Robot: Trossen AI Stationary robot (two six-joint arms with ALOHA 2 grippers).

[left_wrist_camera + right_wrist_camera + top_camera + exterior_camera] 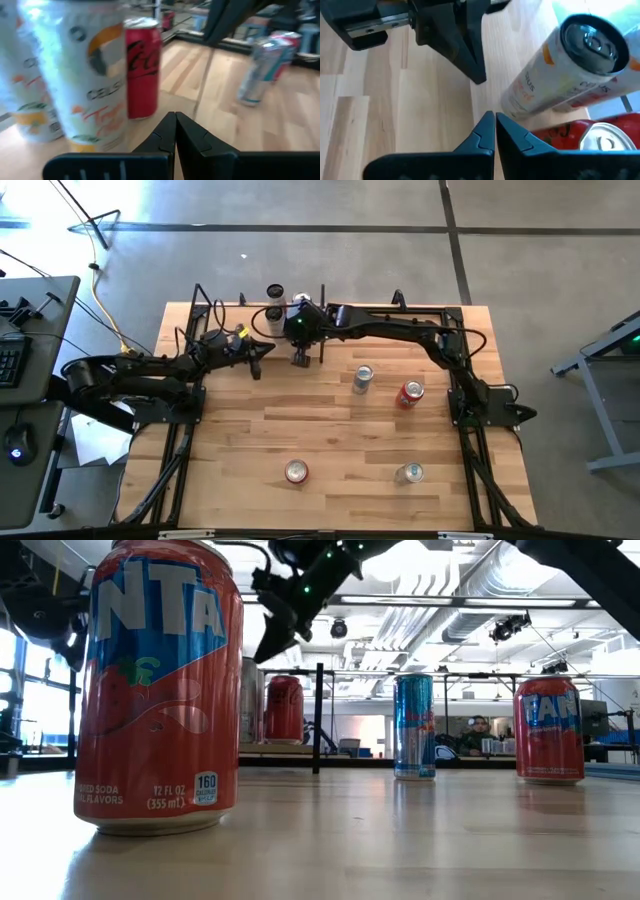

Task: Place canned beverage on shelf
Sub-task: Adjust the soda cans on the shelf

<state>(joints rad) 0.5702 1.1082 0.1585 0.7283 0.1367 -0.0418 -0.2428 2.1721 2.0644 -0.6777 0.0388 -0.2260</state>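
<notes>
Landmark: the shelf (262,308), at the table's far edge.
Cans: white Celsius can (85,75) and red Coca-Cola can (142,67) stand on the shelf.
Left gripper (175,131): clenched, empty, just before the shelf.
Right gripper (495,131): clenched, empty, beside it.
Advice: next is probably the blue-and-silver can (362,379), nearest the shelf; open wide, grasp mid-body.

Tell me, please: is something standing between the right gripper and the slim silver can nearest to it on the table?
Nothing visible does. The right gripper, shut and empty, hangs near the shelf at the table's far edge. Bare wood lies between it and the slim silver can. The red can stands beyond that can, outside the path.
</notes>
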